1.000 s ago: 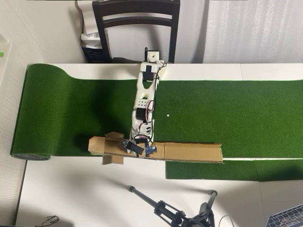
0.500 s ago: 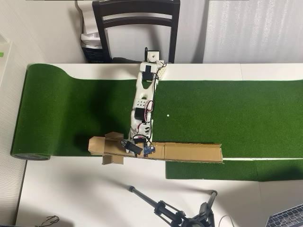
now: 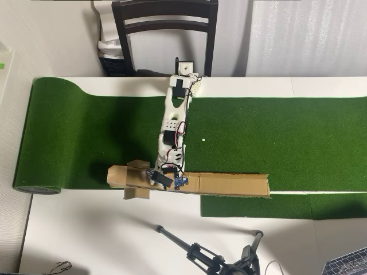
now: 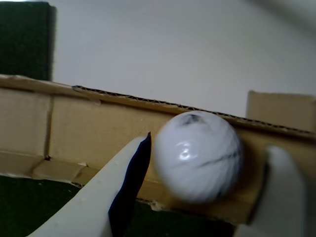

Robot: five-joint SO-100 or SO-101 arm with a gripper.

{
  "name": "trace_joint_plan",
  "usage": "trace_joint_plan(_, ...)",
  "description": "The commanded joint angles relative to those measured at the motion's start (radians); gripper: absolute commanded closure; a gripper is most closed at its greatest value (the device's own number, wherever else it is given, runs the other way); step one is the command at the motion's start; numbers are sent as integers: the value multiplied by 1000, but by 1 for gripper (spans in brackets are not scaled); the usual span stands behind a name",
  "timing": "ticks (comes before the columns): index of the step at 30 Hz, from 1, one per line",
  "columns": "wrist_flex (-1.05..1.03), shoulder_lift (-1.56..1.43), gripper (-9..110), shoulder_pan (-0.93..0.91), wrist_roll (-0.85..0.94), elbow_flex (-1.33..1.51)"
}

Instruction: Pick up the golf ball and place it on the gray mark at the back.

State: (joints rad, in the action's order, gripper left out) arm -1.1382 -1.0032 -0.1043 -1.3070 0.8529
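In the wrist view the white golf ball (image 4: 197, 155) lies against the cardboard channel wall (image 4: 89, 123), between my two fingers. My gripper (image 4: 215, 143) is open around it. The left fingertip (image 4: 140, 153) touches or nearly touches the ball, and a narrow dark gap separates the ball from the right finger (image 4: 284, 192). In the overhead view my gripper (image 3: 160, 179) reaches down into the cardboard channel (image 3: 229, 184) at the front edge of the green turf, and the ball is hidden under it. A small pale dot (image 3: 203, 139) marks the turf right of the arm.
The green putting mat (image 3: 275, 143) covers the white table (image 3: 103, 235). A cardboard box end (image 3: 123, 176) closes the channel on the left. A dark chair (image 3: 166, 28) stands behind the arm's base. A tripod (image 3: 212, 258) lies at the front.
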Motion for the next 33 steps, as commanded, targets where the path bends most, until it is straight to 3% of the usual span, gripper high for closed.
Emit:
trace_joint_plan(1,15,-49,55,-8,23,-94)
trace_joint_plan(16,-11,-67,48,-11,129,-106)
trace_joint_plan(33,-87,-137,48,-38,141,-97)
